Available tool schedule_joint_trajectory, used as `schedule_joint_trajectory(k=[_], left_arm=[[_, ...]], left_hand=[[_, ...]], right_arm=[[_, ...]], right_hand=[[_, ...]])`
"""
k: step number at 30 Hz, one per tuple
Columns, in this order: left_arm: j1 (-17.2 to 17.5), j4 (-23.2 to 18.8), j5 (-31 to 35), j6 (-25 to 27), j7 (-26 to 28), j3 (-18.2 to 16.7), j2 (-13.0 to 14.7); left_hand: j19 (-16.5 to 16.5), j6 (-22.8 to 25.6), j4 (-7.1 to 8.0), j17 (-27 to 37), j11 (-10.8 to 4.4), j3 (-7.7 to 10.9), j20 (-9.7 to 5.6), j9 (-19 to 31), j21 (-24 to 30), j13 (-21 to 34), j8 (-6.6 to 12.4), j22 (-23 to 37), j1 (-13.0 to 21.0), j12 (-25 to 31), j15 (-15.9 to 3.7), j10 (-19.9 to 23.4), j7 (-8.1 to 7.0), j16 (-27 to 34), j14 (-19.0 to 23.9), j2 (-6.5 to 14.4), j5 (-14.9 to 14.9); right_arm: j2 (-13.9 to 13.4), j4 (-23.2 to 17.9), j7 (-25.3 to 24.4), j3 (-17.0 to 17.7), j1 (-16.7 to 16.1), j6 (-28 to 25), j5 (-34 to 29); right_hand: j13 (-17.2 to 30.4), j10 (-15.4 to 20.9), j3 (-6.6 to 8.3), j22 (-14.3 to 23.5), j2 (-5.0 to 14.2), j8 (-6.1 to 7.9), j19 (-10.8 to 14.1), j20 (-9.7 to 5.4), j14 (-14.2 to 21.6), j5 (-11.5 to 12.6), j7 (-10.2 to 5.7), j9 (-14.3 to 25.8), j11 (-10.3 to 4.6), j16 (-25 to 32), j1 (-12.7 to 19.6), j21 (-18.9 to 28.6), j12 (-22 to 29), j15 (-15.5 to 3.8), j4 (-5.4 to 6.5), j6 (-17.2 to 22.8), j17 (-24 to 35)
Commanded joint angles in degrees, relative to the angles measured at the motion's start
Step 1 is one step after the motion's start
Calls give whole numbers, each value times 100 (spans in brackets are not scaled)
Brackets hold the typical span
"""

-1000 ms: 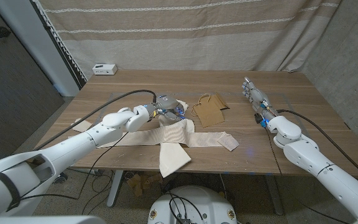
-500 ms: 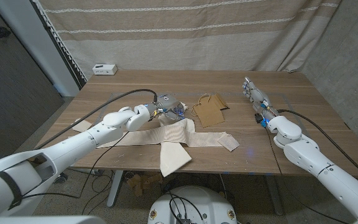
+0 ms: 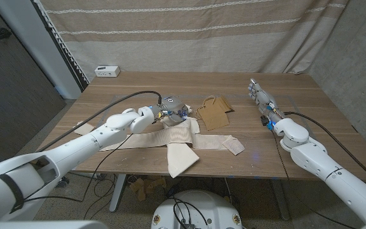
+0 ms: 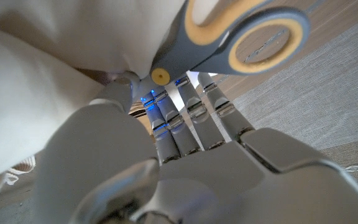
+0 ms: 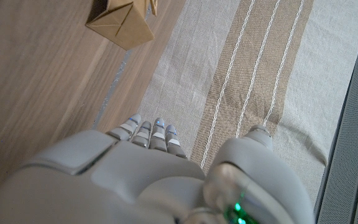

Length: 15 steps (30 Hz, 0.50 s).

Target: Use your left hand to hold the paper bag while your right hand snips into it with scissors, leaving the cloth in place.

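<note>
The brown paper bag (image 3: 213,113) lies flat on the wooden counter (image 3: 132,86) a little behind its middle, with its handles pointing to the left side; nothing touches it. In the right wrist view the paper bag (image 5: 120,23) shows as a folded brown shape on the wood. Just in front of the bag a long cream cloth (image 3: 182,141) is spread across the counter, and one end of it reaches to the near edge. At the left end of the bag, on the cloth, is the left robot hand (image 3: 170,109). In the left wrist view the left robot hand (image 4: 185,155) has its fingers (image 4: 194,115) and thumb closed around the scissors (image 4: 229,46), which have grey and yellow handles and lie against the cloth (image 4: 48,87). The right robot hand (image 3: 261,102) is well apart at the right side of the counter, its fingers stretched out and holding nothing. A small white box (image 3: 107,70) stands at the far left corner, before a striped curtain (image 3: 189,32).
</note>
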Motion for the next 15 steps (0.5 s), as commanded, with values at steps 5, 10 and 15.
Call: schedule_joint_trajectory(k=[5,10,15], left_arm=[[36,28,-367,12,-361,-19,-68],[146,-25,-607,22,-184,-148,-87],[315,-71,-1098,-71,108,-412,-83]], left_hand=[[101,167,6,261,8,391,-751,154,374,348,190,210,664,290,-467,280,30,166,1230,-11,-527],[188,782,58,532,22,288,-767,166,728,556,427,375,1006,518,-457,566,253,329,1672,168,-726],[147,1213,307,709,70,265,-768,-205,1073,286,391,538,628,411,-431,1010,561,501,1916,450,-660]], right_arm=[[-36,-1,31,45,-41,14,35],[-62,2,55,47,-30,-13,40],[-108,-43,49,83,-57,-52,69]], right_hand=[[12,-13,19,12,23,21,-20,55,-18,25,18,26,-18,-5,26,23,34,-18,19,-8,10],[12,-13,20,12,24,21,-20,60,-20,23,16,26,-3,-5,28,23,35,-19,20,-9,10],[12,-14,21,12,26,22,-19,63,-16,22,4,26,-9,-3,30,23,34,-20,20,-7,11]])
